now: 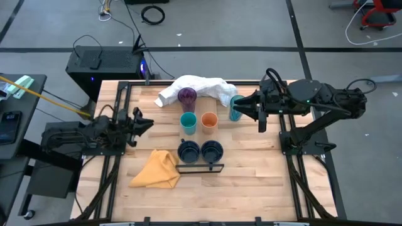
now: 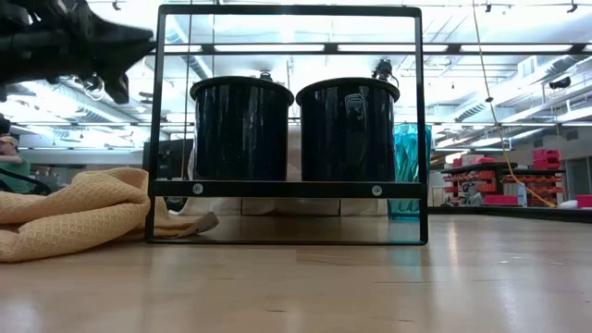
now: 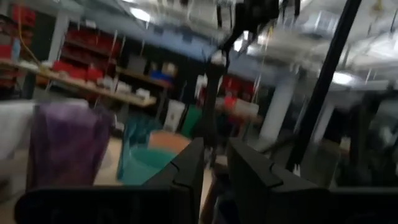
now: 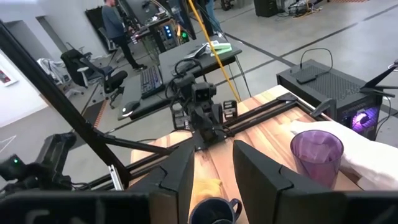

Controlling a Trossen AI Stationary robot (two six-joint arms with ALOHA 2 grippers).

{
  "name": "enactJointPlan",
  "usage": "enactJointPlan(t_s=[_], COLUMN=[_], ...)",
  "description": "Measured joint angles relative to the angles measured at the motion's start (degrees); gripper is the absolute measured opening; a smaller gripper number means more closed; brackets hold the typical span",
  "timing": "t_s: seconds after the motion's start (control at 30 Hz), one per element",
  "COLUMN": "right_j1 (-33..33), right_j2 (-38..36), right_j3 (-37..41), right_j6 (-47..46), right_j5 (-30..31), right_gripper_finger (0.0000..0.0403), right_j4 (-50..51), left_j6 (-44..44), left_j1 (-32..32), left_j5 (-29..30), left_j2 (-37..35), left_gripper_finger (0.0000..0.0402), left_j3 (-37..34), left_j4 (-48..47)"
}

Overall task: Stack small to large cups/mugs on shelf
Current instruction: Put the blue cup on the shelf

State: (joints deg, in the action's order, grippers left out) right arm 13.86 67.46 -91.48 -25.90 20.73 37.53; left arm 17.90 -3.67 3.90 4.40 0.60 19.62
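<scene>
Two dark navy mugs (image 1: 188,150) (image 1: 211,150) stand side by side behind the shelf's dark metal rim (image 1: 201,167); they fill the low view (image 2: 242,129) (image 2: 348,129). Farther back stand a short teal cup (image 1: 188,121), a short orange cup (image 1: 209,120), a purple tumbler (image 1: 186,96) and a teal tumbler (image 1: 235,108). My right gripper (image 1: 244,109) is just right of the teal tumbler, pointing toward the table's left. Its fingers stand a little apart with nothing between them in its wrist view (image 4: 214,149). My left gripper (image 1: 142,121) is nearly closed and empty at the table's left (image 3: 214,146).
A yellow cloth (image 1: 157,169) lies crumpled left of the mugs, near the front, and shows in the low view (image 2: 74,217). A white cloth (image 1: 198,86) lies at the far edge behind the purple tumbler. Bare wood spreads over the near half of the table (image 1: 251,194).
</scene>
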Motion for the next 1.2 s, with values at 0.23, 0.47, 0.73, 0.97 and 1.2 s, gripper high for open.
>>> enactJointPlan(t_s=[0.23, 0.47, 0.73, 0.97, 1.2], right_j1=[-0.74, -0.72, -1.13, -13.02, -28.47], right_j2=[0.0, 0.0, -0.02, 0.32, 0.0], right_j3=[0.0, 0.0, -0.02, -0.02, -0.02], right_j6=[-1.15, -1.54, -1.46, 1.84, 10.0], right_j5=[0.0, 0.17, 0.08, -11.14, -24.83], right_gripper_finger=[0.0118, 0.0118, 0.0118, 0.0106, 0.0093], right_j4=[-0.19, -0.18, 3.98, 5.12, 5.37], left_j6=[-4.94, -12.49, -14.78, -13.97, -11.08], left_j1=[3.02, 4.31, 4.29, 4.29, 4.29], left_j5=[-0.01, 0.99, 0.82, 0.79, 0.77], left_j2=[0.09, 0.07, 0.09, 0.07, 0.07], left_gripper_finger=[0.0075, 0.0076, 0.0074, 0.0081, 0.0091], left_j3=[0.0, 0.0, -0.02, -0.02, -0.02], left_j4=[-10.83, -11.23, -11.54, -9.9, -9.03])
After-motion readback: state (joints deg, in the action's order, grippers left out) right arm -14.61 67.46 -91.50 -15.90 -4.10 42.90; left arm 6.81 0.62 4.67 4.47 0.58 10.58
